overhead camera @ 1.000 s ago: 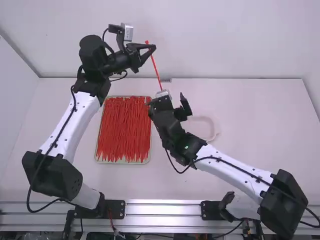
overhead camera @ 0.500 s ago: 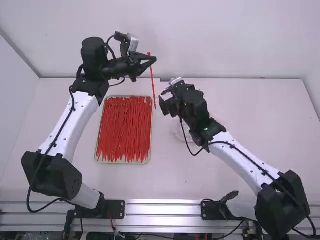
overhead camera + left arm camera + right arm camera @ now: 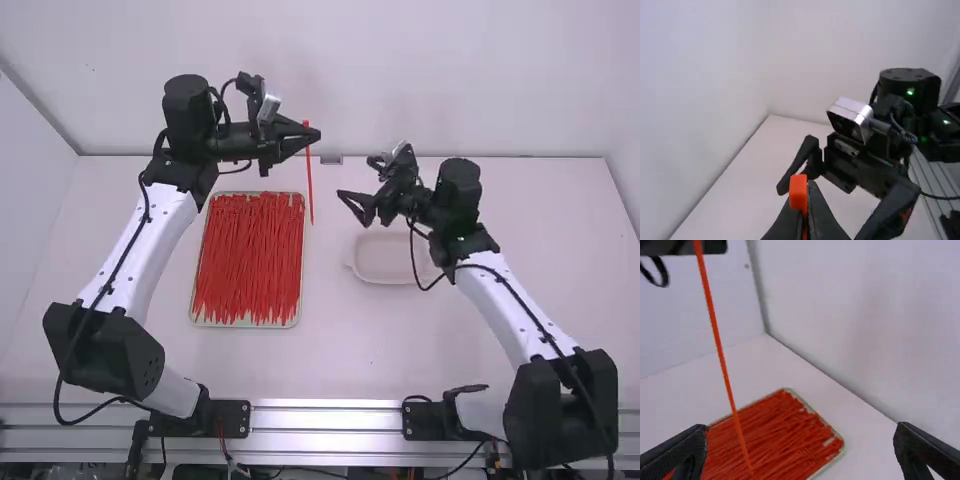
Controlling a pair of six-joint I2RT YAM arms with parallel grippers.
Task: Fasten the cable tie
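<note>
Red cable tie: I count one held up, hanging almost straight down from the left gripper, its lower tip over the far right corner of the tray.
left gripper: clamped on the cable tie at its head end; in my left wrist view the orange-red head sits pinched between the fingers.
right gripper: spread wide and holding nothing; it hangs near the cable tie on its right, apart from it, tips turned toward it.
right wrist view: the strap runs down between my two parted fingers, farther off.
tray: one, flat on the table below the left arm.
spare ties: a red heap covering the tray, too many for me to count.
dish: one, pale, on the table just right of the tray, under the right arm.
grippers: two, one gripping and one free.
</note>
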